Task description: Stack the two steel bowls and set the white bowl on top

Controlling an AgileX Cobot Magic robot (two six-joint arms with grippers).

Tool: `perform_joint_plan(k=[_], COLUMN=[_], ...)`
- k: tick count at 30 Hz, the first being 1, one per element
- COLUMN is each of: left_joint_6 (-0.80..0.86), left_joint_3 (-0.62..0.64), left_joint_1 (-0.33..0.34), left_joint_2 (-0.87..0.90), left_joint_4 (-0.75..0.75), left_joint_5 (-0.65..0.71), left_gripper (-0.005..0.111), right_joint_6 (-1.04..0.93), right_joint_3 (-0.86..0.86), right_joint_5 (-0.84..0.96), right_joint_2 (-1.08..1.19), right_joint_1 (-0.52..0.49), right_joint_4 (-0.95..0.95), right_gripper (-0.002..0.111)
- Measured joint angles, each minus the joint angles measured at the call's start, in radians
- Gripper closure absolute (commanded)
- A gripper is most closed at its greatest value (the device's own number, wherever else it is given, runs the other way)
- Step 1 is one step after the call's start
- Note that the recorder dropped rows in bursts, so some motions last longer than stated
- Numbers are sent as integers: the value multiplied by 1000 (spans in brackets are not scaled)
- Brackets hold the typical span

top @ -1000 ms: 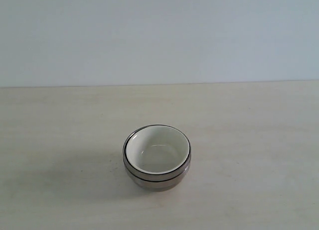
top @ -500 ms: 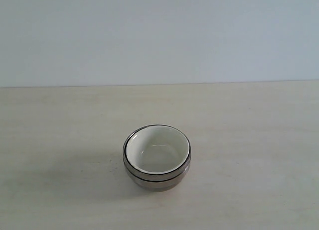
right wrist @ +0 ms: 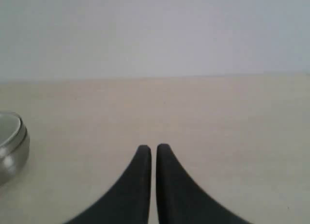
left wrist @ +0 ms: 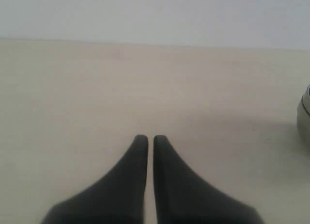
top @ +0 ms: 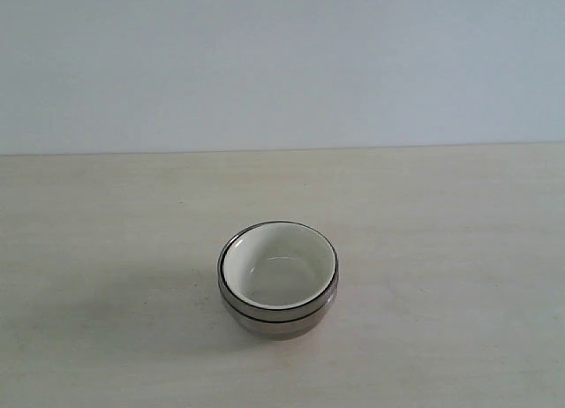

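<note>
The white bowl (top: 278,271) sits upright inside the two steel bowls (top: 281,324), which are nested one in the other. The whole stack stands on the surface (top: 459,240) close to the middle of the exterior view, and nothing else touches it. By my judgement the task is already complete and no further grasp is needed, so what counts now is only how the stack lies from each gripper. Neither gripper appears in the exterior view. The left gripper (left wrist: 150,138) has its two dark fingers brought together, with only a thin slit between them and nothing held. The right gripper (right wrist: 153,147) is closed on nothing in the same way. Both point out over bare surface, not toward the bowls. The left wrist view shows only a small piece of the stack (left wrist: 305,118) at the border of the picture, and the right wrist view shows a larger part (right wrist: 11,153) at the opposite border. So the stack lies between the two arms, to the inner side of each gripper and well apart from both. The right one seems a little nearer, but I cannot tell this surely. The bowls are round, so there is no long axis to consider. Any coming move should, I think, avoid sweeping inward.
</note>
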Motion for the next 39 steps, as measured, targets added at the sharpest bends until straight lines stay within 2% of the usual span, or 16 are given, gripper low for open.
perform_joint_plan(k=[6, 39], left_joint_6=[0, 0], left_joint_3=[0, 0], left_joint_1=[0, 0], left_joint_2=[0, 0], left_joint_4=[0, 0], left_joint_5=[0, 0], left_gripper=[103, 103], right_joint_6=[-25, 69], right_joint_3=[5, 6], right_joint_5=[101, 108], right_joint_2=[0, 0], right_joint_1=[0, 0], right_joint_4=[-8, -59], right_gripper=[108, 108])
